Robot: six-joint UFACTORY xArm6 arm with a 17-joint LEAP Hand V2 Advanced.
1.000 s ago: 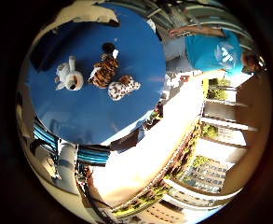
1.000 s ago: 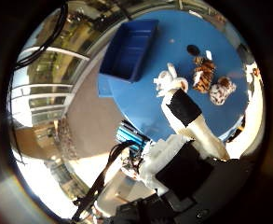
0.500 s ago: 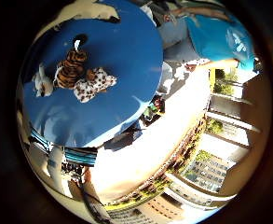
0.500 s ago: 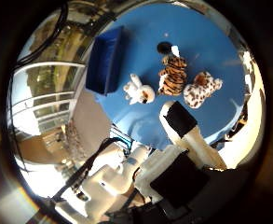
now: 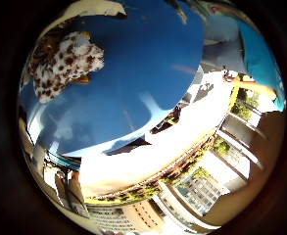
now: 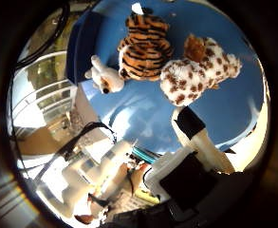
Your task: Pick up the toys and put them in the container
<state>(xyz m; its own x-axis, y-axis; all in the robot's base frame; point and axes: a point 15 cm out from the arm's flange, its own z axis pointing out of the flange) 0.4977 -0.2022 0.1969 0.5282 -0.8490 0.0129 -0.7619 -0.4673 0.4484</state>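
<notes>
Hovering over three plush toys on the blue counter point(image 5: 148, 73), the robot hand point(image 6: 195, 142) holds nothing.

In the thumb-side view a tiger point(image 6: 145, 40) lies at upper centre, touching a spotted toy point(image 6: 195, 76) to its right, and a small white dog point(image 6: 105, 78) sits at the tiger's lower left. One straight white-and-black finger point(image 6: 188, 122) reaches toward the spotted toy without touching; the other fingers are hidden. A blue container point(image 6: 81, 47) stands at upper left.
</notes>
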